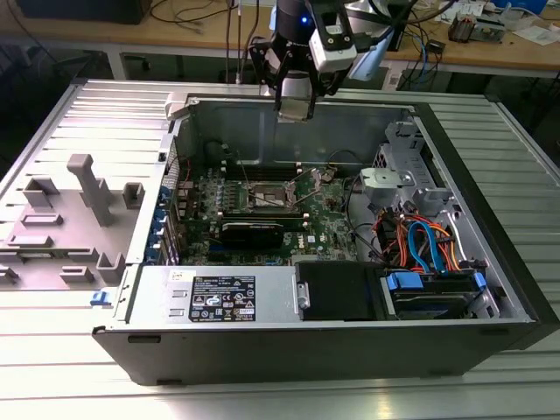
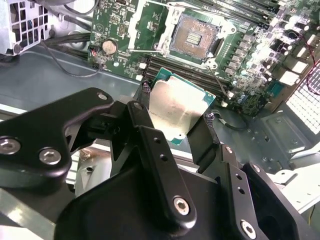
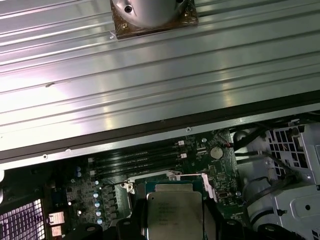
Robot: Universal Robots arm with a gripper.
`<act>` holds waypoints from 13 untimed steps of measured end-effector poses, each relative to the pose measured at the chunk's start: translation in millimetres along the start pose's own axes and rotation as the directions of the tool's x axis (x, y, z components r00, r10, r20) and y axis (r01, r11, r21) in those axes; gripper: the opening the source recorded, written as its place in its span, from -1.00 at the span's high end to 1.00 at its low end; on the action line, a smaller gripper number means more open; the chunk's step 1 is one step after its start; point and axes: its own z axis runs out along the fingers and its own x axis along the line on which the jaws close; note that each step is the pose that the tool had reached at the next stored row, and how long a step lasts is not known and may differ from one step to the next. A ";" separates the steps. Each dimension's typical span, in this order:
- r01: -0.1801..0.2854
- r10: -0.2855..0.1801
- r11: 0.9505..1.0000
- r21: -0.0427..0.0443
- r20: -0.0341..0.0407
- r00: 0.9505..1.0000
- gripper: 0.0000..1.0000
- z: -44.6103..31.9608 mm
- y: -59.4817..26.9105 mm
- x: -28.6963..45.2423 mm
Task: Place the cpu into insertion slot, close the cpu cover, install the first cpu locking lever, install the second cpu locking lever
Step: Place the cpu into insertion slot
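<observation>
My gripper is shut on the cpu, a square chip with a silvery top and green rim, pinched by two opposite edges between the black fingers. In the first wrist view the cpu hangs above the motherboard. The insertion slot lies bare on the green board, its pin field showing. The cpu cover stands swung open beside it. In the exterior view the gripper hovers high over the case's back wall, well above the slot.
The open computer case lies on a ribbed metal table. A drive cage and coloured cables fill the exterior view's right side. Grey plastic fixtures stand on the exterior view's left. Memory slots run beside the socket.
</observation>
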 end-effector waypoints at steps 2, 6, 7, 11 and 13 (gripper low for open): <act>-0.009 0.009 1.000 0.000 0.001 1.000 -0.09 0.1 -0.5 -0.1; -0.050 0.050 0.999 -0.001 0.004 0.999 -0.09 0.4 -0.7 -0.2; -0.062 0.062 0.998 -0.001 0.005 0.998 -0.09 0.6 -0.8 -0.2; -0.103 0.103 0.995 -0.003 0.009 0.995 -0.09 1.1 -1.2 -0.3; -0.110 0.110 0.994 -0.002 0.010 0.994 -0.09 1.0 -1.3 -0.3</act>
